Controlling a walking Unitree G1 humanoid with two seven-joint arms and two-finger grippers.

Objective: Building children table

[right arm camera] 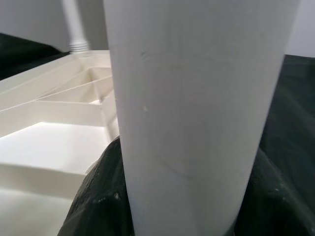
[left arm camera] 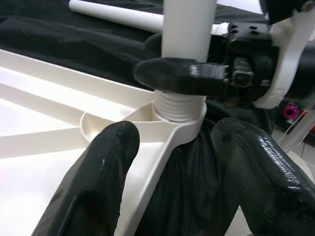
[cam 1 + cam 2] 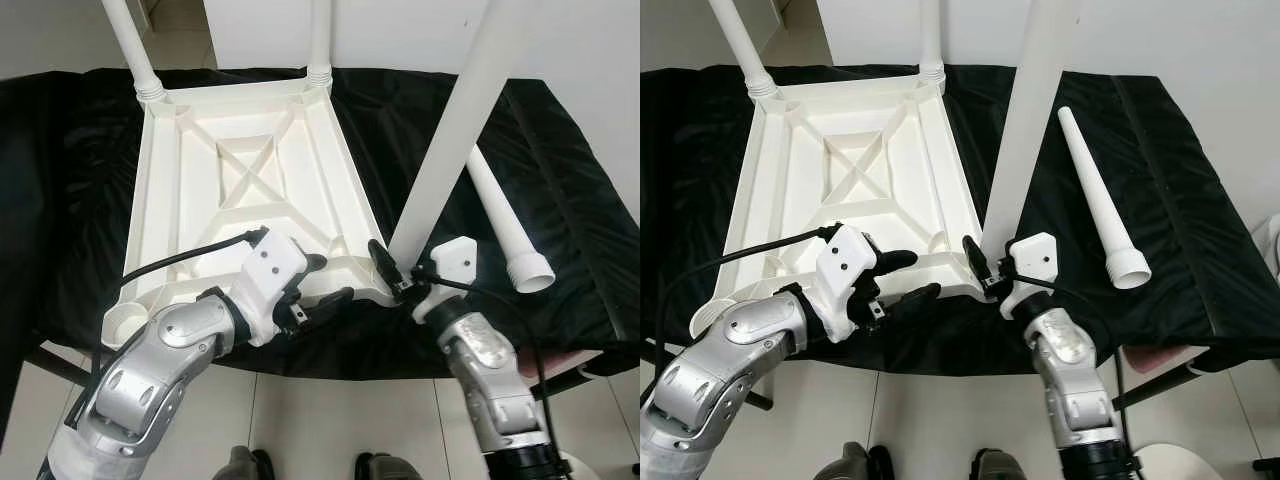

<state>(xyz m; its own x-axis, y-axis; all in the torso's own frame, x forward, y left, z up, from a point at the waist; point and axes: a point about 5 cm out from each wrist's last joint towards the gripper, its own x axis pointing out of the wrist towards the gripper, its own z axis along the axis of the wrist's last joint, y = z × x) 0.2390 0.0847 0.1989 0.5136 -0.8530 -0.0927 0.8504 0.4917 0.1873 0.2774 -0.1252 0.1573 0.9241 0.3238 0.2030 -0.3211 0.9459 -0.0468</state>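
1. Black cloth [image 3: 560, 200] drapes the work surface, and the white tabletop [image 3: 250, 190] lies on it upside down so its corner sockets face up.
2. Right gripper [image 3: 392, 275] clamps the third leg [image 3: 450, 140] low down, holding it upright in the near corner socket.
3. Left gripper [image 3: 322, 282] hovers, fingers spread, around that corner, probably to brace it.
4. One spare leg [image 3: 505, 225] lies loose alongside.

It looked like a plain indoor room: pale tiled floor [image 3: 330, 420] beneath a black-draped bench [image 3: 560, 180], white wall [image 3: 400, 30] behind it
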